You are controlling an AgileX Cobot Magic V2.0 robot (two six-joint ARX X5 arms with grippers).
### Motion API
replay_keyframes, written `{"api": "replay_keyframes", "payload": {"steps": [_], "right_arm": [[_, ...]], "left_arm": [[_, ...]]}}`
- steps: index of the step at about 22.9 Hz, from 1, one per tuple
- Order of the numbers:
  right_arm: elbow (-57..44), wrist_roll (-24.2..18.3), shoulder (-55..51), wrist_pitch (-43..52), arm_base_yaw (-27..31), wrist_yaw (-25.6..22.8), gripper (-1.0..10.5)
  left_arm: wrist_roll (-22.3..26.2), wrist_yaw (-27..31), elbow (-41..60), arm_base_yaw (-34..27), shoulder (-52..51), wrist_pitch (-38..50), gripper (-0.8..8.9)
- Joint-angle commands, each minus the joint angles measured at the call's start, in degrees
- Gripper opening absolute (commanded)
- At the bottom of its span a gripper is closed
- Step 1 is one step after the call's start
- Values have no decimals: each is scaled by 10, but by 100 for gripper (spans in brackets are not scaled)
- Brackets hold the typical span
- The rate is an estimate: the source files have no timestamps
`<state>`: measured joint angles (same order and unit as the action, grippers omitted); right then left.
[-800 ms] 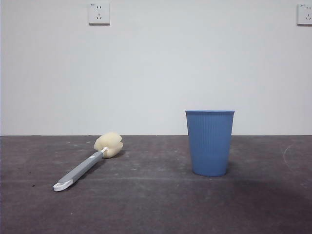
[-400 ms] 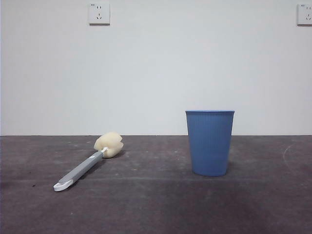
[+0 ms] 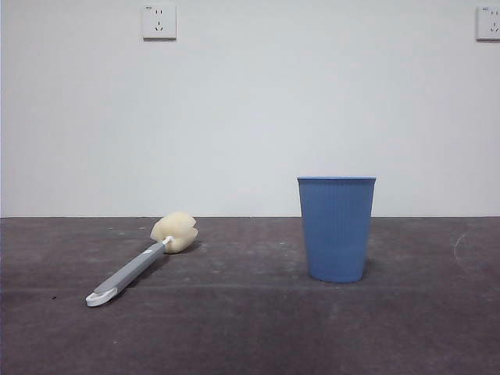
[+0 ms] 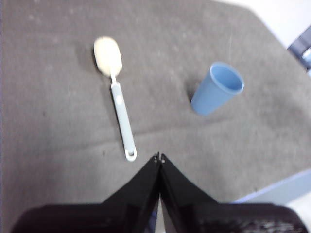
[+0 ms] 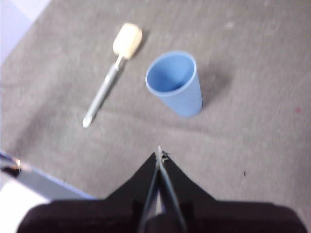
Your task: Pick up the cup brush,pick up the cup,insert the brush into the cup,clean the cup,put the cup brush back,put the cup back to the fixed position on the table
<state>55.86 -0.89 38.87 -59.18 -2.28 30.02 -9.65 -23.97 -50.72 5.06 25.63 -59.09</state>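
Right now the table point(image 3: 250, 328) carries the cup point(image 3: 337, 229) upright, and well apart from it lies the cup brush point(image 3: 141, 262), flat, untouched. My left gripper point(image 4: 159, 158) and right gripper point(image 5: 159, 154) hover high above, both pressed closed, empty.

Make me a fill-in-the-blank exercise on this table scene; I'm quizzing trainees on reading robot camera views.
1. The blue ribbed plastic cup stands ____ on the dark grey-brown table.
2. The grey-handled cup brush with the cream sponge head lies flat, ____ the cup.
3. The left claw and the right claw both hold ____.
4. The inside of the cup looks ____.

Missing words: upright; apart from; nothing; empty
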Motion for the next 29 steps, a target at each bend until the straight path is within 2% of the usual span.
{"api": "replay_keyframes", "payload": {"steps": [1, 8, 10, 11, 12, 14, 15, 20, 23, 25, 27, 29], "right_arm": [[5, -37, 7, -27, -2, 1, -12], [5, -45, 13, -46, -2, 1, -6], [5, -45, 12, -43, -2, 1, 9], [5, -45, 12, -43, -2, 1, 60], [5, -45, 12, -43, -2, 1, 178], [5, -43, 12, -42, -2, 1, 452], [5, -36, 12, -40, -2, 1, 549], [5, -33, 13, -34, -2, 1, 572], [5, -28, 13, -25, -2, 1, 572], [5, -28, 13, -26, -2, 1, 571], [5, -28, 13, -26, -2, 1, 571], [5, -27, 13, -25, -2, 0, 571]], "left_arm": [[41, -2, -12, 1, 11, -26, -6], [68, -1, -14, 1, 17, -52, -5], [67, -1, -14, 1, 17, -49, 1], [67, -1, -14, 1, 17, -47, 15], [66, -1, -14, 1, 17, -44, 121], [64, -1, -14, 1, 17, -44, 524], [64, -3, -14, 1, 17, -44, 636], [65, -6, -14, 1, 32, -41, 633], [68, -48, -14, 10, 77, -17, 632], [67, -46, -14, 26, 120, 12, 628], [66, -40, -14, 55, 176, 45, 629], [60, 10, -14, 100, 240, 76, 628]]}}
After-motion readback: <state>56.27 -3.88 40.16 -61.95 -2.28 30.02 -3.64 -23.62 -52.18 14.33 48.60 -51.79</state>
